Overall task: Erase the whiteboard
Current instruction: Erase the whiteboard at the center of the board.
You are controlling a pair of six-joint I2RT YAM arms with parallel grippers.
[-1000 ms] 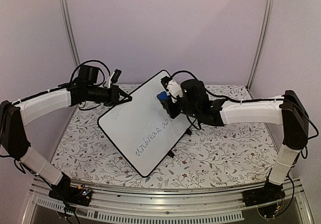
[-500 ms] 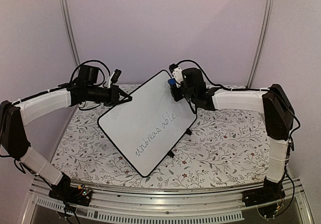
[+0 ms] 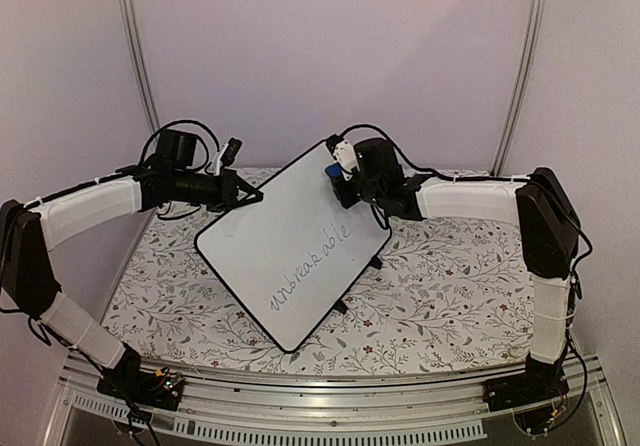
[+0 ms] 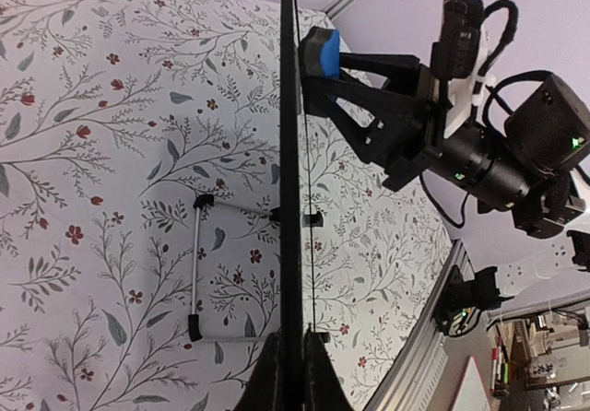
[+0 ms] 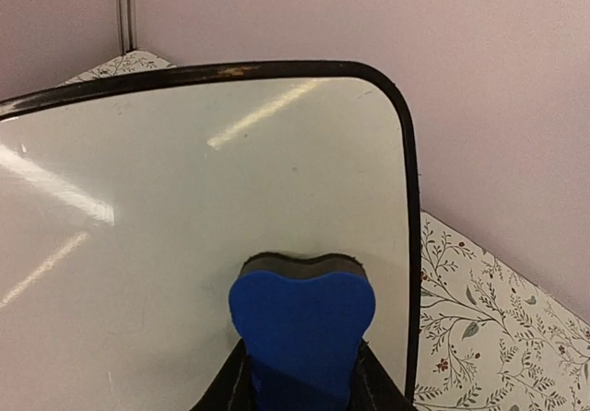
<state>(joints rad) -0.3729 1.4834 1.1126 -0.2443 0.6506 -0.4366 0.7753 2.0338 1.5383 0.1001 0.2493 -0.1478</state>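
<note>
The whiteboard (image 3: 285,236) stands tilted on the table with dark handwriting (image 3: 312,270) across its lower half. My left gripper (image 3: 257,197) is shut on its upper left rim; the left wrist view has the board edge-on (image 4: 291,144) between the fingers of that gripper (image 4: 291,360). My right gripper (image 3: 340,176) is shut on a blue eraser (image 3: 332,170) and presses its dark felt against the board's top corner. In the right wrist view the eraser (image 5: 301,314) sits in the gripper (image 5: 300,379) on the blank white surface (image 5: 166,199).
A floral cloth (image 3: 450,286) covers the table. The board's wire stand (image 4: 195,264) and black clip feet (image 3: 375,262) rest on it behind and below the board. A metal rail (image 3: 330,396) runs along the near edge. Walls and upright posts (image 3: 520,66) close the back.
My right gripper has carried the eraser from the board's right middle up to its top corner, which uncovers the whole of the handwriting. The left gripper and the board have not moved.
</note>
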